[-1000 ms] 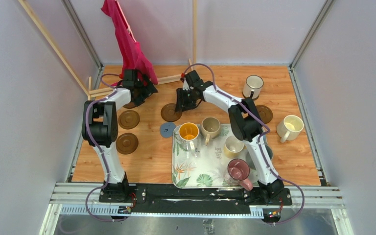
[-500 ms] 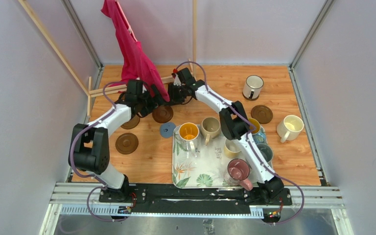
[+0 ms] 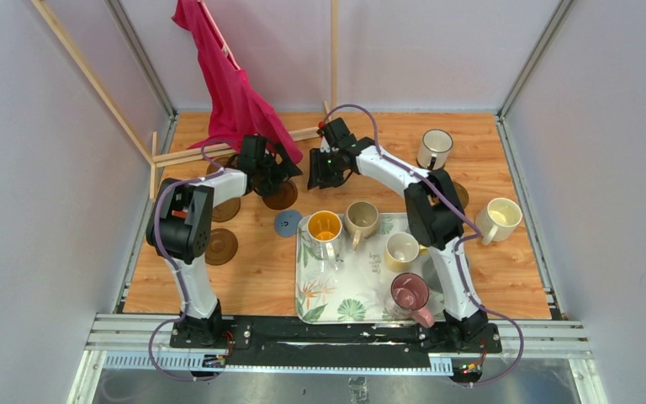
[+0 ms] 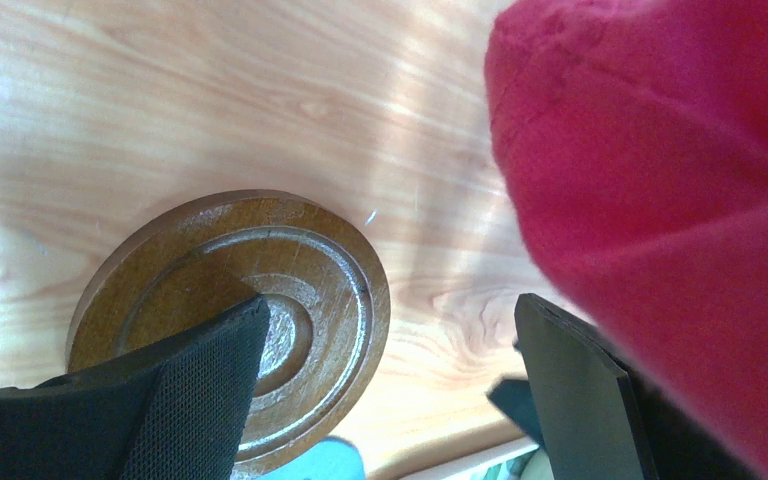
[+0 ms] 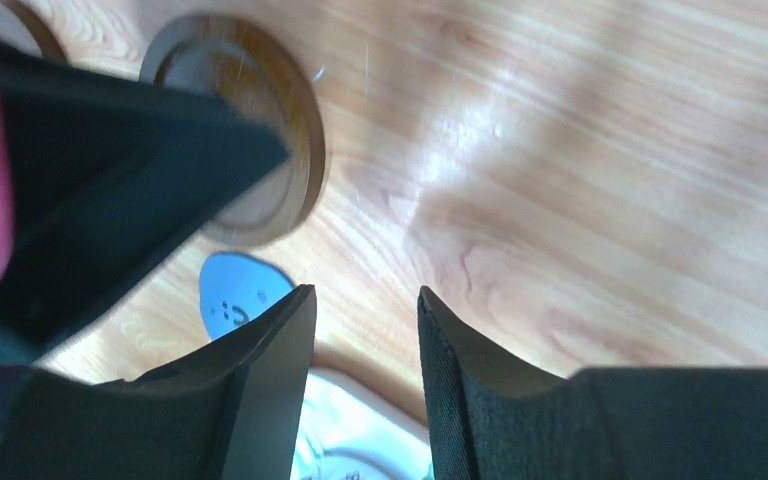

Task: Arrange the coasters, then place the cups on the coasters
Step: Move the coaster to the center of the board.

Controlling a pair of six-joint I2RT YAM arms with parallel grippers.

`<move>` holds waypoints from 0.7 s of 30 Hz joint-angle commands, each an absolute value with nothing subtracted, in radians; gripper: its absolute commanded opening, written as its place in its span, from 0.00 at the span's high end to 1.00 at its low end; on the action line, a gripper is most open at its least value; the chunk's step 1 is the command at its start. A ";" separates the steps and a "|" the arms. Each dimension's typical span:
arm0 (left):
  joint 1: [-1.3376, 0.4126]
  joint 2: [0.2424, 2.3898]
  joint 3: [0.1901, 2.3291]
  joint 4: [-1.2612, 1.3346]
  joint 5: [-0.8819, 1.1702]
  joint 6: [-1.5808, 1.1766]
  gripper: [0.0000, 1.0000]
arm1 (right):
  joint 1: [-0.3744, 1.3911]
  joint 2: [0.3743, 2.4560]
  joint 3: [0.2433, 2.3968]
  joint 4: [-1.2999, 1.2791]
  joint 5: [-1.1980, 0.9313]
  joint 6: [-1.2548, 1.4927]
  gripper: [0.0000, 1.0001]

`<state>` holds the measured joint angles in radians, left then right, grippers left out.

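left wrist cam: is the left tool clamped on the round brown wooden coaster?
No, the left tool stands wide open over the round brown wooden coaster, neither finger pinching it.

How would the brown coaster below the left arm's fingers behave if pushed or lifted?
The brown coaster looks like rigid wood, so probably stiff and light. Lying flat on the smooth table, it would likely slide, not roll. Its thin edge may be hard to pinch.

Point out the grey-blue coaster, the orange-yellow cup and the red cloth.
grey-blue coaster (image 3: 288, 223): top view, its centre.
orange-yellow cup (image 3: 324, 225): top view, its inside.
red cloth (image 3: 234, 93): top view, hanging middle part.
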<state>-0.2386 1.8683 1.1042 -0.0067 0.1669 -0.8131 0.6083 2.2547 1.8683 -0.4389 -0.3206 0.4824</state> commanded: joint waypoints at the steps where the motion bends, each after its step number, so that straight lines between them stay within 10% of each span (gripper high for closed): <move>1: -0.221 1.936 1.169 -0.092 0.060 -0.826 0.00 | 0.611 2.138 1.790 -0.466 -0.271 0.429 0.54; 21: -0.101 2.151 1.532 -0.227 0.126 -0.740 0.00 | 0.502 1.873 1.496 -0.525 -0.054 0.417 0.34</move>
<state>-0.1089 2.1170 1.5005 -0.1658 0.1066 -0.7853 0.5785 1.9194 1.5562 -0.4862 -0.1555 0.4030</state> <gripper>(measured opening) 1.000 0.611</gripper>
